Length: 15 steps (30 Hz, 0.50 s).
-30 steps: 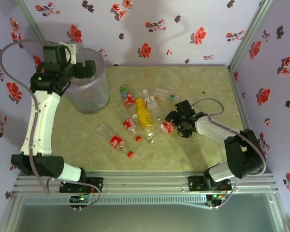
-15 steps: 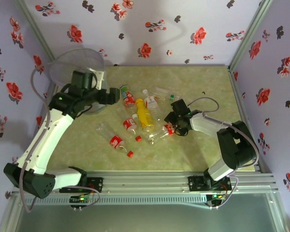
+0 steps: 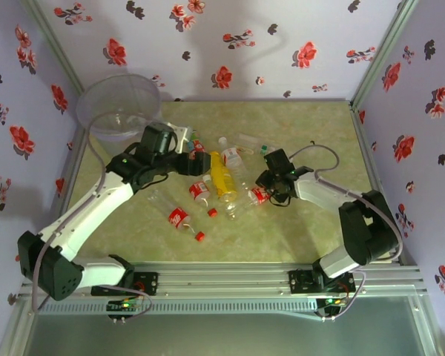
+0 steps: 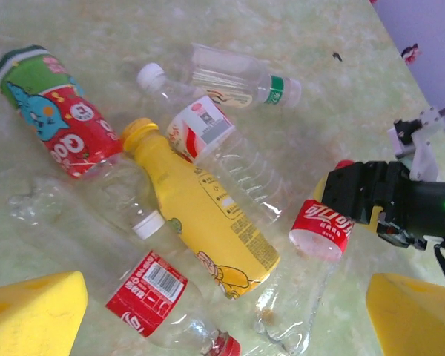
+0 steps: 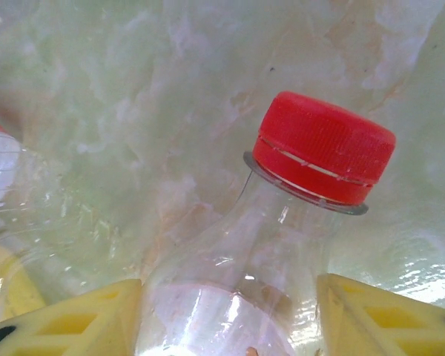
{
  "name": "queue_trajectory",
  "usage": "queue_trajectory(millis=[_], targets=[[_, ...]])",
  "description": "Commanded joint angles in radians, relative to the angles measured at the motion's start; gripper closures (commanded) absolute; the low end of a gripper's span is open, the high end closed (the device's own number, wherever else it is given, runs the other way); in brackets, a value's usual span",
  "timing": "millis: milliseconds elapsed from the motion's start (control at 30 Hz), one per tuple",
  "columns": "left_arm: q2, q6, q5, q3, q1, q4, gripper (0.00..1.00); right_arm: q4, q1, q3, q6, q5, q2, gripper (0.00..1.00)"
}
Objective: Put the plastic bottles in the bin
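Note:
Several plastic bottles lie in a loose pile mid-table: a yellow bottle [image 3: 222,176] [image 4: 200,215], clear red-labelled ones [image 3: 179,219] [image 4: 144,293], a green-capped one [image 4: 237,78] and a bottle with a green and red cartoon label [image 4: 59,126]. My left gripper [image 3: 196,159] [image 4: 226,326] hovers open over the pile, holding nothing. My right gripper [image 3: 267,189] [image 5: 230,319] is low at the pile's right edge, its yellow fingers [image 5: 74,319] pressed on the shoulder of a clear red-capped bottle [image 5: 230,282] [image 3: 256,195] lying on the table. The translucent bin [image 3: 85,111] stands at the back left.
Flowered walls close in the back and both sides. A red-labelled bottle [image 3: 200,191] lies just below the left gripper. Bare green tabletop [image 3: 319,237] stretches along the front and right. The left arm's cable [image 3: 96,141] loops near the bin.
My left arm has swung from the bin out over the bottle pile, still open. My right gripper's jaws have closed in on the red-capped bottle's shoulder.

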Motion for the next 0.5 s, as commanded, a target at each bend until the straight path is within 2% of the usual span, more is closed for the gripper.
queue_trajectory(millis=[0,233,467], targets=[[0.036,0.028,0.032,0.044,-0.038,0.038,0.02,-0.051,-0.027,0.03,-0.034,0.014,-0.077,0.44],[0.121,0.099,0.215,0.104,-0.101,0.06,0.0,-0.134,-0.053,0.103,-0.191,0.003,-0.203,0.44],[0.273,0.174,0.241,0.233,-0.19,-0.02,0.0,-0.096,-0.048,0.132,-0.268,-0.036,-0.288,0.44]])
